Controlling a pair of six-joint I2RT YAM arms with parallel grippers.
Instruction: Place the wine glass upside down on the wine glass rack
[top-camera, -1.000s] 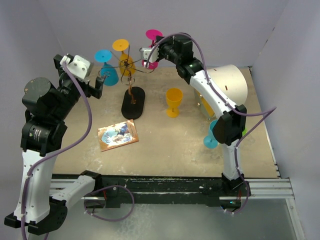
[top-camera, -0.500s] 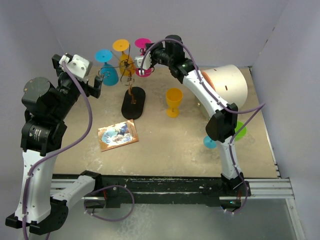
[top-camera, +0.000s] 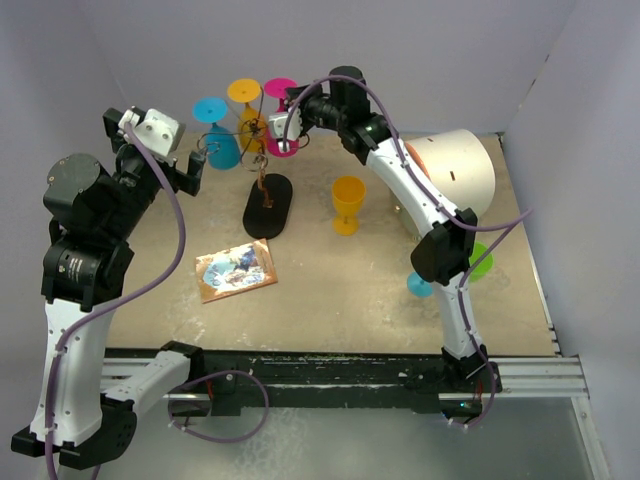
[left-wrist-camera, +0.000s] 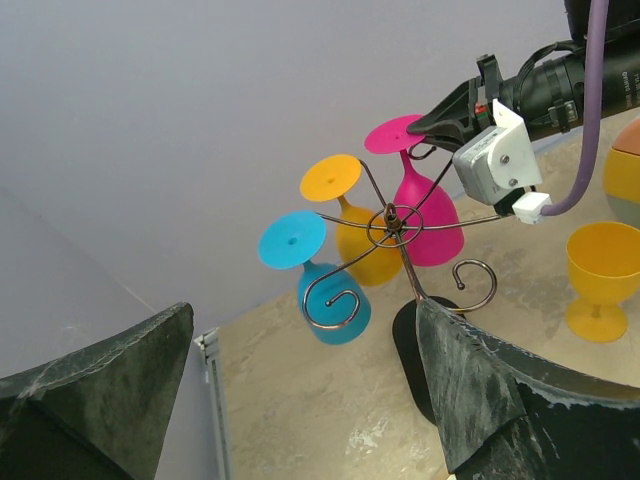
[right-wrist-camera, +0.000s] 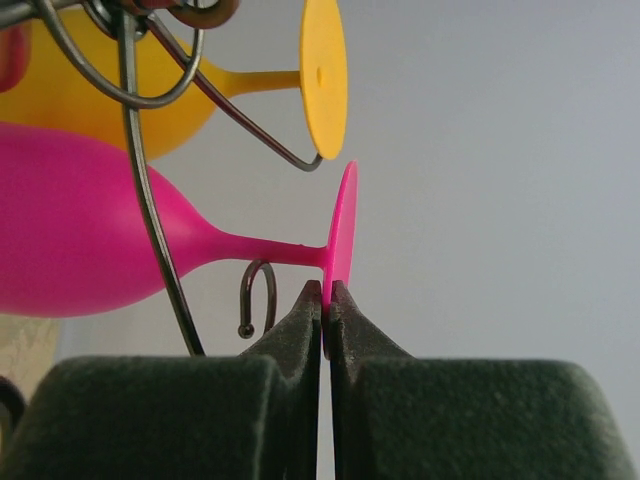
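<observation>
The wine glass rack (top-camera: 262, 178) stands at the back of the table, with a brown stem, curled wire arms and a black oval base (top-camera: 267, 206). A blue glass (top-camera: 218, 148) and an orange glass (top-camera: 250, 124) hang upside down on it. My right gripper (top-camera: 291, 101) is shut on the rim of the foot of a pink wine glass (top-camera: 281, 137). It holds the glass foot up and bowl down among the rack's arms, next to the orange glass. The right wrist view shows the fingertips (right-wrist-camera: 327, 300) pinching the pink foot (right-wrist-camera: 341, 235). My left gripper (top-camera: 193, 167) is open and empty, left of the rack (left-wrist-camera: 400, 225).
A yellow glass (top-camera: 347, 203) stands upright on the table right of the rack. A white dome-shaped object (top-camera: 458, 165) sits at the back right. A blue glass (top-camera: 420, 283) and a green object (top-camera: 481, 263) lie by the right arm. A picture card (top-camera: 236, 270) lies front left.
My right gripper has carried the pink glass left and a little lower, from beside the rack to among its arms next to the orange glass. The left arm has not moved.
</observation>
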